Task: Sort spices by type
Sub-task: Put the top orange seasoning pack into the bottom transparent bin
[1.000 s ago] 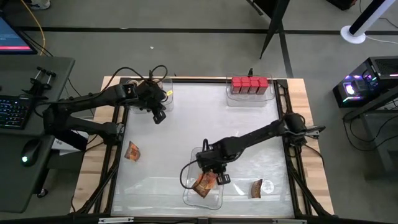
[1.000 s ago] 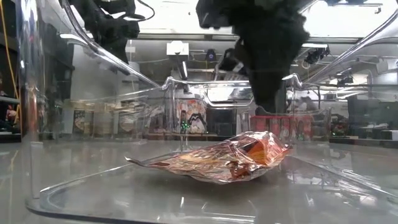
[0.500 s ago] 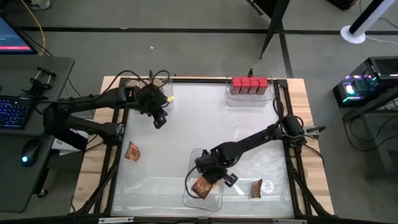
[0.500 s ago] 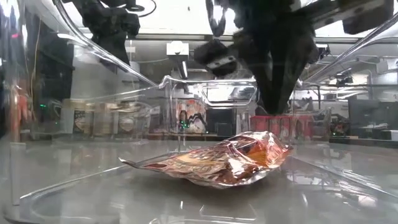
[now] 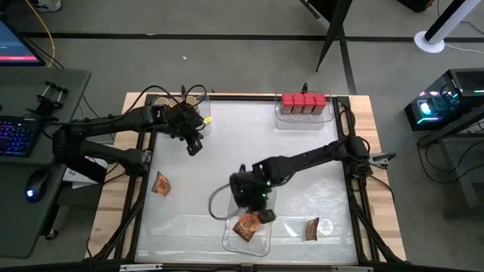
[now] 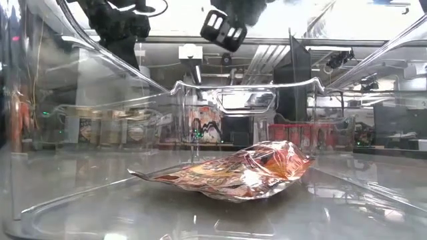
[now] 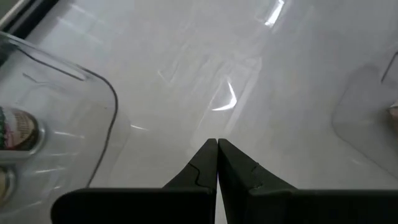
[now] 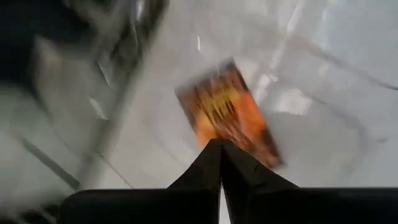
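Note:
An orange-red foil packet (image 5: 246, 225) lies flat on the floor of a clear tray (image 5: 227, 240) at the table's near edge, and it shows close up in the low view (image 6: 233, 175). My right gripper (image 5: 265, 216) hangs shut above the packet's far end (image 8: 225, 106), clear of it. My left gripper (image 5: 194, 147) is shut (image 7: 216, 143) over bare table, beside the clear tray (image 7: 93, 118) of round jars (image 7: 13, 127) at the far left. Two more packets lie on the table, one at the left (image 5: 160, 183) and one at the near right (image 5: 311, 229).
Red boxy containers (image 5: 304, 102) stand in a row in a clear tray at the far edge. A small pale round item (image 5: 326, 225) lies beside the near right packet. The near tray's walls (image 6: 247, 90) rise around the packet. Bare table stretches across the middle.
My right gripper has risen from just behind the packet in the near tray to well above it, and the arm's head has swung toward the table's left. The packet stays lying in the tray. My left gripper has kept still.

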